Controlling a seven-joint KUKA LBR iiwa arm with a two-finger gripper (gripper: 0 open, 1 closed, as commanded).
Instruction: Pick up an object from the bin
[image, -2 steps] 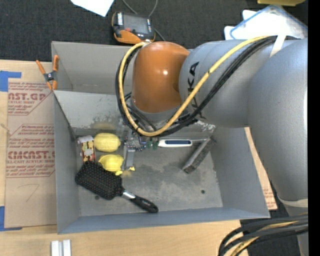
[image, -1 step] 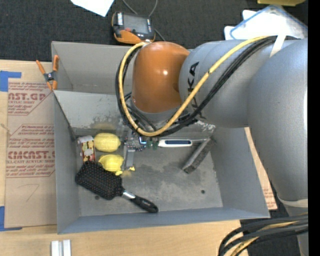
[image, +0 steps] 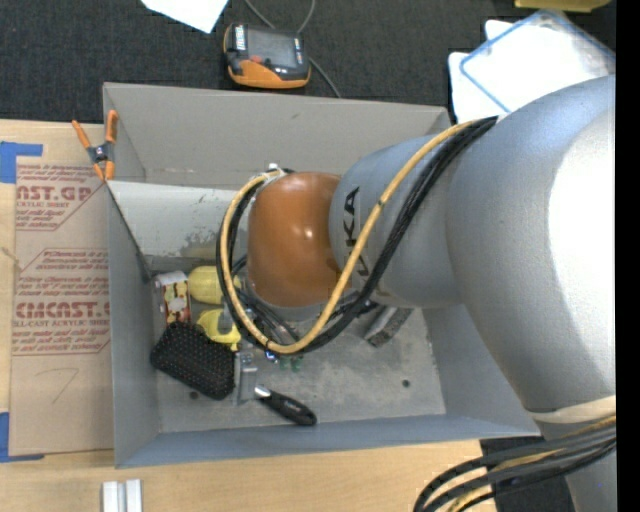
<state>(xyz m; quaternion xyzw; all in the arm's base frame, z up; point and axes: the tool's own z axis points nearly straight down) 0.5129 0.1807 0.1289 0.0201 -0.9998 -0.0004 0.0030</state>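
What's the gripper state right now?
Gripper: cannot be told. It is low in the bin, next to a black textured block and yellow pieces.

Orange wrist cover hangs over centre of grey bin. At its 8 o'clock: yellow pieces, red-and-white box, black textured pad. At 6 o'clock: black-handled tool, lying flat.
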